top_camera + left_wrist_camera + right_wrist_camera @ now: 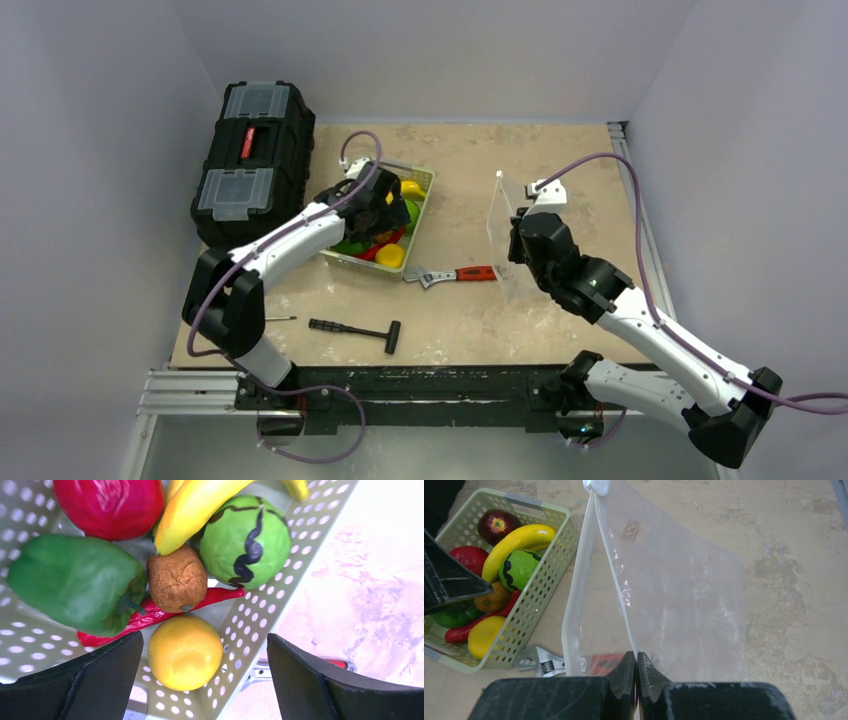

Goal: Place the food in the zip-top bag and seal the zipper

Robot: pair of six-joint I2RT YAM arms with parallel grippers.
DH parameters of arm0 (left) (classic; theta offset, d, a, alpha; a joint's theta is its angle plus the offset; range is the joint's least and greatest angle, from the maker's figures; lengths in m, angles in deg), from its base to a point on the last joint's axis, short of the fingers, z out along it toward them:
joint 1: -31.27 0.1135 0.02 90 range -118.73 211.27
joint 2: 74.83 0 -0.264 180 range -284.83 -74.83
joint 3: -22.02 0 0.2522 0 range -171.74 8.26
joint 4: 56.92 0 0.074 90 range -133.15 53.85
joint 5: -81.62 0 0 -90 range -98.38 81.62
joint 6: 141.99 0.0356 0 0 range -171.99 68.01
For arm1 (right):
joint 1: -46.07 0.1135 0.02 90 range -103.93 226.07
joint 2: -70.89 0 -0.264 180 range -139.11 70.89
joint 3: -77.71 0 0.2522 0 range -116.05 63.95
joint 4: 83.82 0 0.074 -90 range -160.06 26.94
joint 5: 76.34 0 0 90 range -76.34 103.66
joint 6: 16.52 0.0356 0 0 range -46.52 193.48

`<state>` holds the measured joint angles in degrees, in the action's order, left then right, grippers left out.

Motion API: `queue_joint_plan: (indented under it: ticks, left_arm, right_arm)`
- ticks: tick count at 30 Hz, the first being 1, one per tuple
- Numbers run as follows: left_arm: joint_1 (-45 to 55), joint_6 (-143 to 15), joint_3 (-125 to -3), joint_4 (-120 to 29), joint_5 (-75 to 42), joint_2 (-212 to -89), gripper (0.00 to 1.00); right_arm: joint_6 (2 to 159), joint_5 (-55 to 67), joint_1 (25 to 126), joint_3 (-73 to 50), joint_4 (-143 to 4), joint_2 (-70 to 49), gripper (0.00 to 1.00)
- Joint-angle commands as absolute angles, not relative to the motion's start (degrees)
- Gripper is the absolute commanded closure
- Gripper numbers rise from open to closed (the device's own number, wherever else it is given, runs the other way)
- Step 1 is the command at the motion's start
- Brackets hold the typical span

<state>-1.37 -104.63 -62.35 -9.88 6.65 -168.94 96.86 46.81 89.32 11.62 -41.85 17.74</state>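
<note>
The food lies in a pale green basket [425, 180]: a green pepper [75, 582], a red round fruit [107, 505], a banana [195, 507], a striped green ball [245, 540], a brown piece [176, 578], a red chili [150, 617] and a yellow round fruit [185, 652]. My left gripper [204, 645] hangs open over the basket's near corner, with the yellow fruit between its fingers, untouched. The clear zip-top bag [674, 605] stands upright at the table's middle right. My right gripper [637, 660] is shut on one lip of its zipper [614, 570]. The mouth gapes; the white tab [598, 485] is at the far end.
A red-handled wrench [455, 275] lies between basket and bag. A black toolbox [252, 160] stands at the back left. A black T-handled tool [355, 330] and a thin pin-like piece [280, 319] lie near the front edge.
</note>
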Motion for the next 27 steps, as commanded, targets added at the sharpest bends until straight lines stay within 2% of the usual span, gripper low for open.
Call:
queue_joint_plan:
  ticks: [1,8,15,20,24,27]
  left_arm:
    - [-1.2,-95.3,-64.7,-10.8,12.4,-163.1,0.07]
    - [-0.9,-83.4,-69.9,-5.5,22.6,-166.7,0.04]
    - [2.2,-83.0,-71.4,-3.1,21.9,-171.6,0.06]
    - [4.3,-82.5,-70.0,-4.8,17.5,-172.9,0.15]
    - [4.3,-82.1,-69.3,-5.0,16.1,-174.3,0.29]
    - [4.3,-82.2,-68.3,-5.3,16.0,-174.4,0.31]
  right_arm:
    - [97.0,46.2,89.5,11.8,-44.0,17.7,1.0]
    - [97.0,46.2,89.5,11.7,-44.0,17.6,1.0]
    - [97.1,46.4,89.5,11.7,-43.7,17.5,1.0]
    - [97.1,46.2,89.5,11.8,-43.9,17.4,1.0]
    - [97.0,46.0,89.4,11.7,-44.0,17.0,1.0]
    - [97.0,45.9,89.4,11.7,-44.0,16.9,1.0]
